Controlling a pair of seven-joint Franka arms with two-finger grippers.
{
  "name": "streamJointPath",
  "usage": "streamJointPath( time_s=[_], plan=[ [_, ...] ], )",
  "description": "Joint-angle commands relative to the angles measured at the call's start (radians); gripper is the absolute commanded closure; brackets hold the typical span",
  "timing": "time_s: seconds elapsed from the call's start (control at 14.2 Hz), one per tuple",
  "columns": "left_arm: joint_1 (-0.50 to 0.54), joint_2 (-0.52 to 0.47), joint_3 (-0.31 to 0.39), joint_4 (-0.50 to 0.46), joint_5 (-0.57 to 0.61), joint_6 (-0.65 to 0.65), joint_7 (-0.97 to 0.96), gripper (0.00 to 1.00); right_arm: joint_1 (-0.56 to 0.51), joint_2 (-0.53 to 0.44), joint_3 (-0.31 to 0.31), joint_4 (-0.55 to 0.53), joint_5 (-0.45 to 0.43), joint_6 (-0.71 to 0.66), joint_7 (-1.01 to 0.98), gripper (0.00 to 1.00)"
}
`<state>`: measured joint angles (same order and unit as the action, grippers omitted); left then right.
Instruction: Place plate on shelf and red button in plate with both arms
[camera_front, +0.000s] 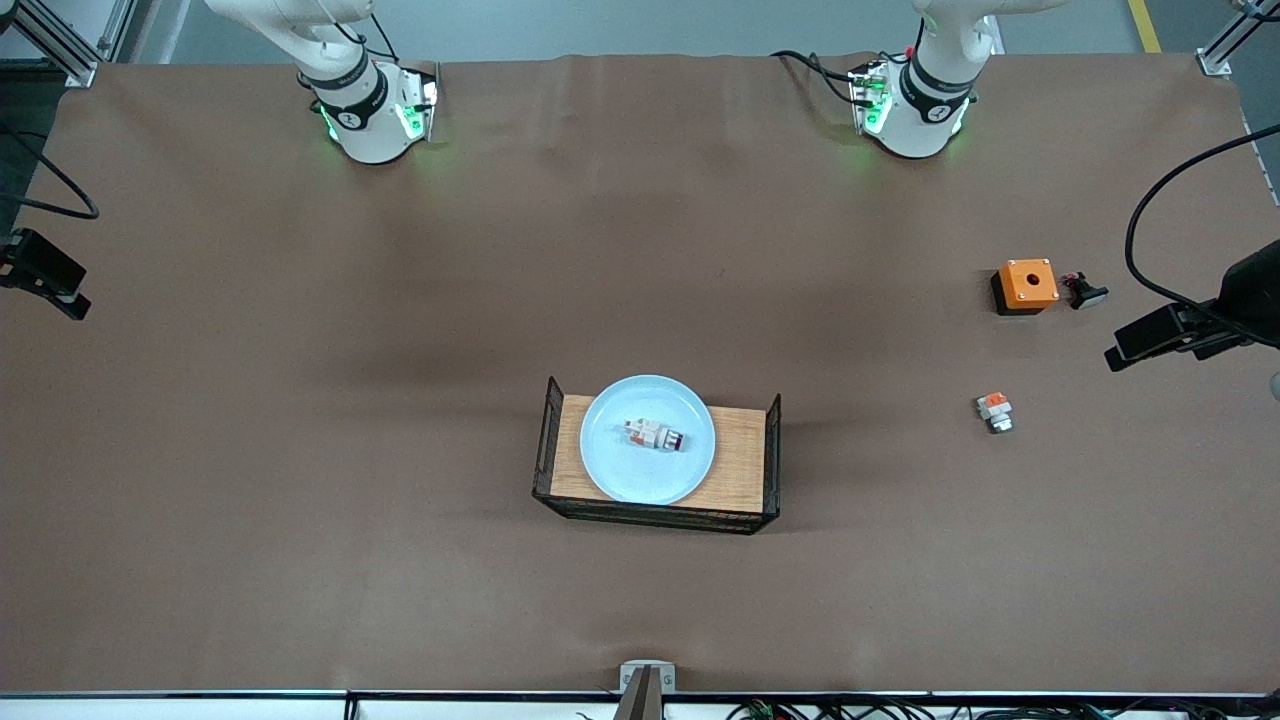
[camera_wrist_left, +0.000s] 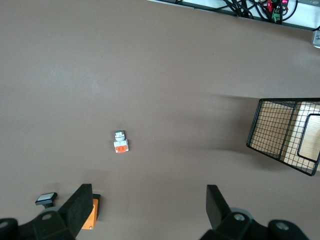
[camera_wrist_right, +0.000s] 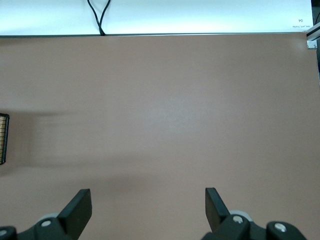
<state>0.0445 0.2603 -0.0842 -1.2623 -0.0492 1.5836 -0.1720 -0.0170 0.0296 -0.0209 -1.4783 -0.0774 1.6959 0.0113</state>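
Note:
The pale-blue plate (camera_front: 620, 465) lies on a wooden tray with black mesh ends (camera_front: 742, 462) in the middle of the table. The red button (camera_front: 655, 435) lies on its side in the plate's middle. Both arms wait reached out to the table's sides, and their hands are at the edges of the front view. My left gripper (camera_wrist_left: 149, 206) is open and empty over bare table, with the tray's mesh end (camera_wrist_left: 277, 131) at the edge of its view. My right gripper (camera_wrist_right: 148, 205) is open and empty over bare table.
Toward the left arm's end lie an orange box with a hole (camera_front: 1027, 285), a small black part with a pale cap (camera_front: 1085, 292) beside it, and a stubby white part with an orange top (camera_front: 995, 411) nearer the camera. My dark grippers hang at both table ends.

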Motion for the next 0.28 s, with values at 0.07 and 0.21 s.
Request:
streamJointPath(
  time_s=[0.07,0.21],
  plan=[
    [-0.003,0.0,0.0,0.003,-0.009,0.001,0.0,0.0,0.003,0.007,0.003,0.018,-0.013,-0.007,0.001,0.0],
    [-0.006,0.0,0.0,0.003,-0.009,0.003,0.0,0.0,0.003,0.007,0.003,0.018,-0.013,-0.007,0.001,0.0]
  ],
)
